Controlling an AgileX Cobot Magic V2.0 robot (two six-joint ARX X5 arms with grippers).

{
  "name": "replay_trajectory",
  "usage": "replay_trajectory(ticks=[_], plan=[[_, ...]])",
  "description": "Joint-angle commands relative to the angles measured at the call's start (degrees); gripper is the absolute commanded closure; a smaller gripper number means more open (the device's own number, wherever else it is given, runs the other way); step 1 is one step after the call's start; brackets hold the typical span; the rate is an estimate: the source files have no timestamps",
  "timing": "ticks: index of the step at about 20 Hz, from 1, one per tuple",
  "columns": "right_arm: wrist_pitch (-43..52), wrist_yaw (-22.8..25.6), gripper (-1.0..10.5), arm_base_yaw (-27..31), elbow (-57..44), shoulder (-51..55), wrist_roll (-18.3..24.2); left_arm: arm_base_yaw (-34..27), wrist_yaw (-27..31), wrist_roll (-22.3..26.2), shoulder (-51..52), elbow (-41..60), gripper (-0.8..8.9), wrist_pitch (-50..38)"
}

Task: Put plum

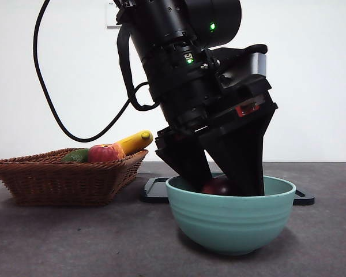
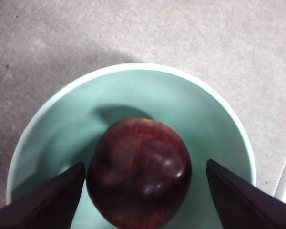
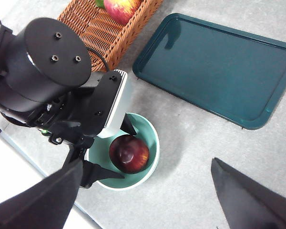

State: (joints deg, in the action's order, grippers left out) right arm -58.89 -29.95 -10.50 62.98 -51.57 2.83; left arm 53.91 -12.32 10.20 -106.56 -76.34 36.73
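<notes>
Front view: your left pincer reaches down into the teal bowl, straddling the plum. Left wrist view: the plum sits in the bowl's bottom, jaws spread clear of it. Right wrist view: your right pincer hangs wide open, holding nothing, high over the tabletop.

The front camera sits low at bench height, looking level across, very close to the bowl. The left wrist camera stares straight down into that bowl from close up. The right wrist camera hangs high, overlooking the same bowl.
</notes>
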Motion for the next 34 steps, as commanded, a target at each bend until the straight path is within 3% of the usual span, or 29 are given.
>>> replay_trajectory(ticks=[1,7,11,20,26,34], plan=[[0.5,-0.1,5.2,-0.2,1.2,-0.4,0.2,0.8,-0.2,0.6,-0.7,-1.7,4.09,0.6],[0.6,0.0,5.2,-0.2,1.2,-0.4,0.2,-0.2,-0.2,0.3,2.1,-8.9,4.09,5.8],[0.5,-0.1,5.2,-0.2,1.2,-0.4,0.3,-3.3,-0.2,-2.7,8.2,-11.0,4.09,5.5],[0.6,-0.1,5.2,-0.2,1.2,-0.4,0.3,-18.9,-3.5,-5.4,28.1,-10.5,4.09,9.5],[0.6,0.0,5.2,-0.2,1.2,-0.4,0.4,-26.9,-11.7,-5.1,40.4,2.1,4.09,11.7],[0.5,-0.1,5.2,-0.3,1.2,-0.4,0.4,-27.3,-23.1,-5.2,50.9,21.6,4.1,13.6]])
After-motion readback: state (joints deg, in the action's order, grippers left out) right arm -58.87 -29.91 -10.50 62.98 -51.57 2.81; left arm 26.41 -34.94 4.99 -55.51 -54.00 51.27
